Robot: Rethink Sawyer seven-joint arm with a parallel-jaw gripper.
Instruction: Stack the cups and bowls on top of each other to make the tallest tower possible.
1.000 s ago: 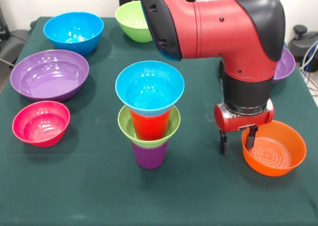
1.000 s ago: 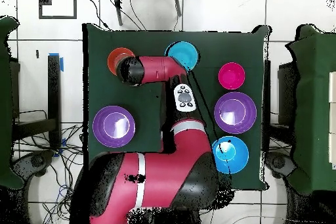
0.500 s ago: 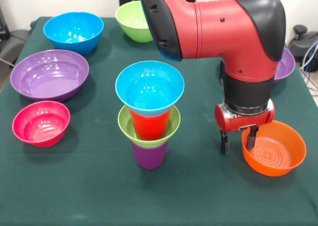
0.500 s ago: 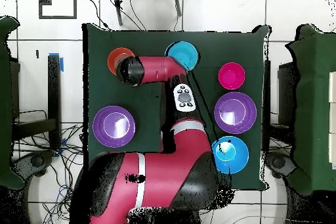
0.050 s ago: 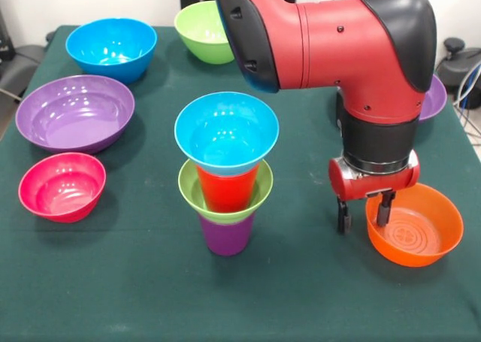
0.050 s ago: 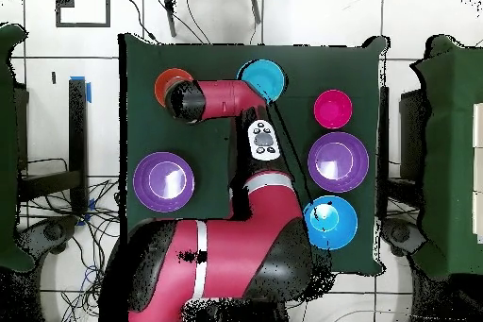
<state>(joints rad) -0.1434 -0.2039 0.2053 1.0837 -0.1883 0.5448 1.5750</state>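
Four pieces make the tower (image 5: 225,173) so far. It stands near the front edge of the table (image 5: 113,297), about in the middle. A purple cup (image 5: 227,235) is at the bottom. Then comes a small green bowl (image 5: 189,188), then a red cup (image 5: 225,190), and a small blue bowl (image 5: 226,130) on top.

To one side of the tower, by the table's side edge, sits the orange bowl (image 5: 414,223). The gripper (image 5: 364,216) hangs right at this bowl's rim, on the side that faces the tower. Its two fingers are wide open and hold nothing. One finger tip is outside the rim and the other is just inside, so the rim wall sits between them. I think the next job is to pinch that rim and lift the bowl.

On the other side of the tower are the pink bowl (image 5: 62,186), then a big purple bowl (image 5: 74,112), then a big blue bowl (image 5: 111,48) near the far corner. A green bowl (image 5: 200,31) sits at the far edge. Another purple bowl (image 5: 434,95) peeks out behind the arm.
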